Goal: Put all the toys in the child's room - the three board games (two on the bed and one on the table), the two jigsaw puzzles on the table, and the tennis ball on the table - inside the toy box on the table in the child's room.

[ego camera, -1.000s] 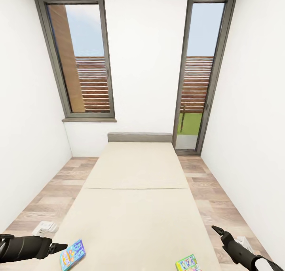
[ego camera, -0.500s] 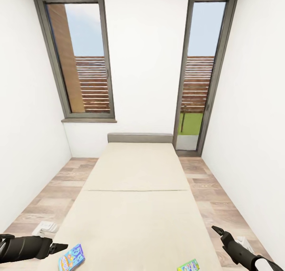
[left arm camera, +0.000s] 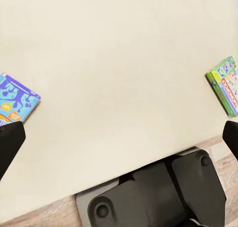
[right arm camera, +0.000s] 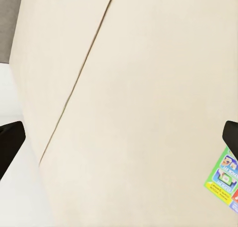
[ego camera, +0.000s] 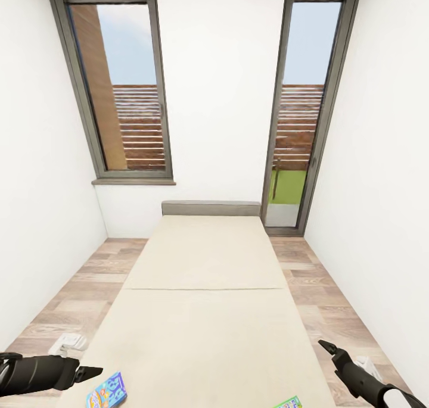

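Nearest the camera, at the lower left of the head view, the left gripper point(ego camera: 89, 372) is held just above the floor-side edge of the bed point(ego camera: 205, 336), its dark fingers closed to a point with nothing between them in that view; in the left wrist view the two fingertips point(left arm camera: 10, 142) are seen far apart at either edge, so the gripper is taken as open and empty. Just beside it, a blue board game point(ego camera: 107, 391) lies flat on the bed near its foot corner, also seen in the left wrist view point(left arm camera: 15, 100). At the lower right, the right gripper point(ego camera: 329, 347) is raised over the bed's other edge, its fingers wide apart in the right wrist view and nothing held. A green board game point(ego camera: 289, 402) lies flat near that corner, cut by the picture edge, and is seen in both wrist views point(left arm camera: 225, 85) point(right arm camera: 225, 180). White objects are seen on the wood floor point(ego camera: 77, 301) at either side of the bed. Farther off, a seam crosses the mattress, then a grey headboard point(ego camera: 211, 208), a white wall, a window point(ego camera: 122, 86) and a glazed door point(ego camera: 307, 104)
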Available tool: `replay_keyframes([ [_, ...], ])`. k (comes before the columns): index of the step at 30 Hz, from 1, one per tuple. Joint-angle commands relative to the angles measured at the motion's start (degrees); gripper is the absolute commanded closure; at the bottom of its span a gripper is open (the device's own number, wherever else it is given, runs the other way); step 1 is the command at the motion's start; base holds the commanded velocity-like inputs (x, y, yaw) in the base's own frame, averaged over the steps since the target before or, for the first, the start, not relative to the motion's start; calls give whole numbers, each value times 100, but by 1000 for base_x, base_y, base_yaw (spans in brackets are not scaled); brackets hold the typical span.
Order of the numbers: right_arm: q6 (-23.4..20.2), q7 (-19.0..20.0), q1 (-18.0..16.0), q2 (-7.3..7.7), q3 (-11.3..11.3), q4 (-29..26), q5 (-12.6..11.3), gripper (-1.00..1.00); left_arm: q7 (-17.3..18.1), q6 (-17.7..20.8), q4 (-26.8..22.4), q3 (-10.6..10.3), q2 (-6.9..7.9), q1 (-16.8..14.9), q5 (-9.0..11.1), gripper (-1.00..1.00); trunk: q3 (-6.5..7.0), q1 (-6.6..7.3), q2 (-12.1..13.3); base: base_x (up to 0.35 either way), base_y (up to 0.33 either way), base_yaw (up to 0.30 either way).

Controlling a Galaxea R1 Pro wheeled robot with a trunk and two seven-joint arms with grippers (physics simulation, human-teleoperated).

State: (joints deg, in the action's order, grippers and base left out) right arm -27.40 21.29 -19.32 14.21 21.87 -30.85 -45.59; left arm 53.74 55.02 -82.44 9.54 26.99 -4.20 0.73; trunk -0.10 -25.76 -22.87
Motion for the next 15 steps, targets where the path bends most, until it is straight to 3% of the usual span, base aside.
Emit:
replay_keyframes([
  [1, -47, 8, -3, -10, 26, 0, -21, -100, 16, 44, 0, 4, 0, -2, 7, -100, -2, -2, -4, 5, 1, 0],
  [10, -52, -21, -40, -45, -2, -6, -20, -100, 19, 44, 0, 4, -1, -2, 7, -100, -2, -2, -4, 2, 0, 0],
  [15, -54, -134, -69, -49, -228, -55, -20, -100, 22, 44, 0, 4, -1, -2, 7, -100, -2, -2, -4, 0, 0, 0],
])
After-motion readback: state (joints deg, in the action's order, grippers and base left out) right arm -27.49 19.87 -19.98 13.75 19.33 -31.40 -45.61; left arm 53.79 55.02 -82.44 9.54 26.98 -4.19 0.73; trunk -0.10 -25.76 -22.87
